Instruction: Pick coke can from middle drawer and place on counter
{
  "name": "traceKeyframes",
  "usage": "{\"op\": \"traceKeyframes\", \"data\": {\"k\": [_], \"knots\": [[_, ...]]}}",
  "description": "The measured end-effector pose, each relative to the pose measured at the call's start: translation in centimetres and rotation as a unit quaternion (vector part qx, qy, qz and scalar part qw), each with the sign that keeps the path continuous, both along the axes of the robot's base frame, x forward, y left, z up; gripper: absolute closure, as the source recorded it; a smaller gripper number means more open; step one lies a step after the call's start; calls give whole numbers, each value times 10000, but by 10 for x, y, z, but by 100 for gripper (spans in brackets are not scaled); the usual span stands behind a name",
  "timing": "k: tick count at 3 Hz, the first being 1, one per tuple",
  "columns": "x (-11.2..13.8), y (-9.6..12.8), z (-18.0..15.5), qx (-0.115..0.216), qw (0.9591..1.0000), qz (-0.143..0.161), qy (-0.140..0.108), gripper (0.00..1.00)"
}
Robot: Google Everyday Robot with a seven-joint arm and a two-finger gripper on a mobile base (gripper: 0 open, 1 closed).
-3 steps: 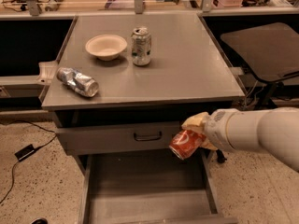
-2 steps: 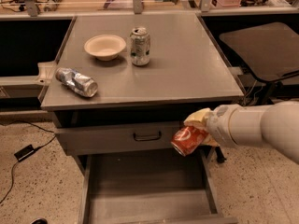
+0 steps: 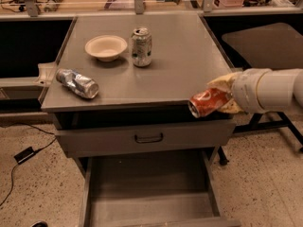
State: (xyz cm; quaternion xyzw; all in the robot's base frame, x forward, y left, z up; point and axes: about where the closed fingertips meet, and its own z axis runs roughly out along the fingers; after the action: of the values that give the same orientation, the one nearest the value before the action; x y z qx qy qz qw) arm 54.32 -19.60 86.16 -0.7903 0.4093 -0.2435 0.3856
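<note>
While the grey counter tops the cabinet, middle drawer pulled open below, white arm entering from the right, gripper at the counter's front right edge, cream bowl on the counter, coke can clamped sideways between the fingers, held high above the drawer floor.

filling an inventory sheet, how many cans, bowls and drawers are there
cans: 3 (coke can held in the claw at the counter's front right edge, patterned can, silver can)
bowls: 1 (cream bowl)
drawers: 2 (handled drawer shut, middle drawer open)
total: 6
</note>
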Motion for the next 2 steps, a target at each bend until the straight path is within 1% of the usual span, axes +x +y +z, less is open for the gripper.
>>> {"op": "traceKeyframes", "data": {"k": [1, 2], "knots": [[39, -13, 23, 335, 9976, -596, -89, 100], [38, -10, 21, 468, 9967, -666, 15, 100]]}}
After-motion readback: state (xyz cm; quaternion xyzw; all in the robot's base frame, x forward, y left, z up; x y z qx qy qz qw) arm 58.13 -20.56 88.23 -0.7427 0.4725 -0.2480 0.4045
